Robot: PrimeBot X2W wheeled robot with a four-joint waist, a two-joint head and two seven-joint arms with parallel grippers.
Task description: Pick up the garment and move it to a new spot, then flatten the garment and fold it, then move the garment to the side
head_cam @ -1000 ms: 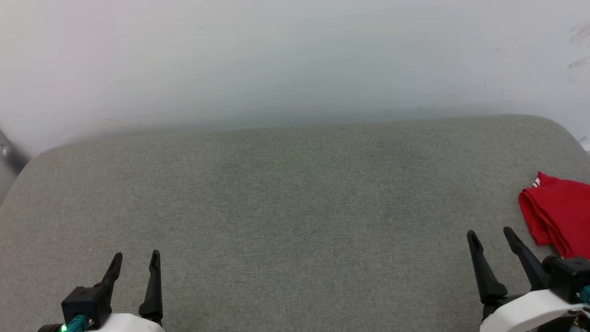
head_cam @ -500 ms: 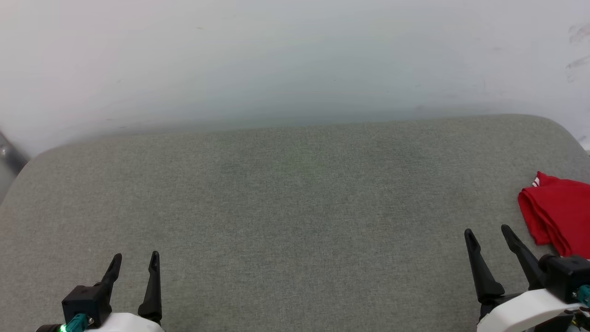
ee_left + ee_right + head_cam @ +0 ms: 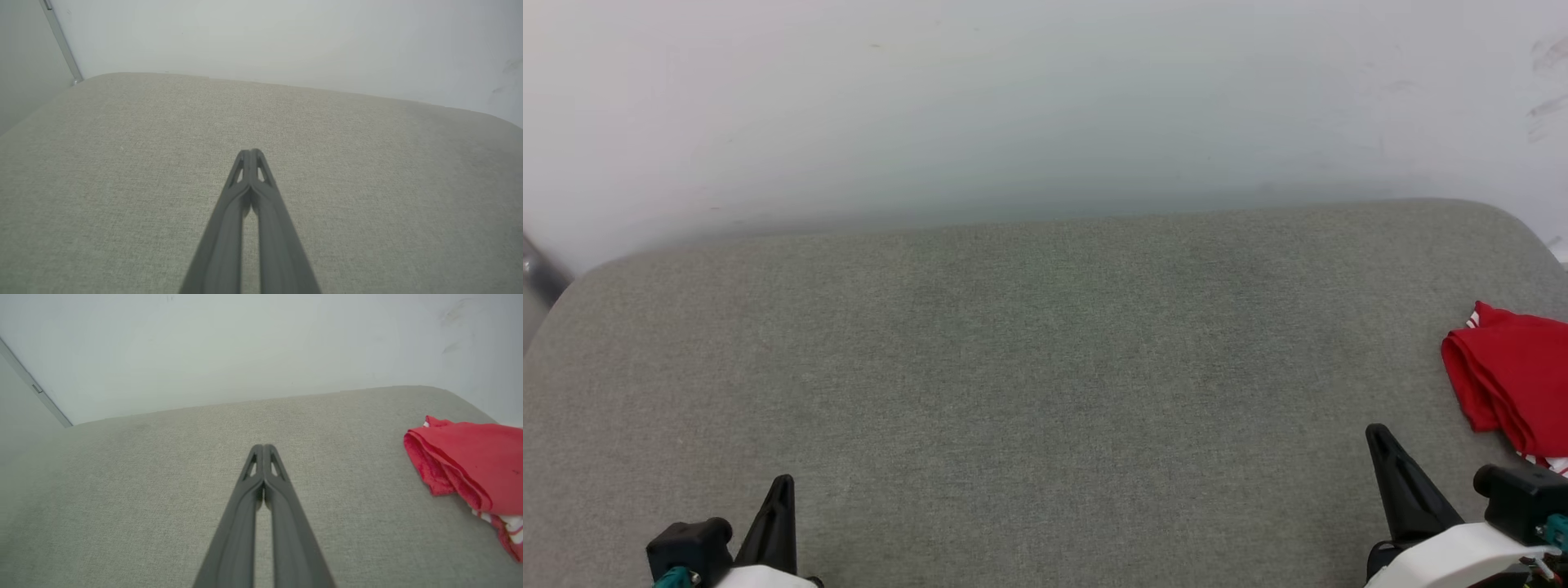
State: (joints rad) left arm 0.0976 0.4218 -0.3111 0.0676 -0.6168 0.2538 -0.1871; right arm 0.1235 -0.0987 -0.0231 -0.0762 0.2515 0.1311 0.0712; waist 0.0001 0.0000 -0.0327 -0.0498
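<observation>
The red shirt (image 3: 1511,380) lies folded in a small pile at the right edge of the head view, on the grey surface (image 3: 1045,392). A bit of white and red stripe peeks out at its bottom. It seems to sit there because the job says to put it to the side when the folding is done, so the job looks finished or nearly so.

The left tool (image 3: 781,488) is at the lower left of the frame. Its two fingers are pressed together and hold nothing. The right tool (image 3: 1380,434) is at the lower right, near the shirt but not touching it. Its fingers are pressed together too, with nothing between them. Both tools sit low and out of the way, most likely because there is nothing left to grab.

Count: one shirt, two tools, one surface. A pale wall (image 3: 1045,106) stands behind the surface, at the top of the frame.
</observation>
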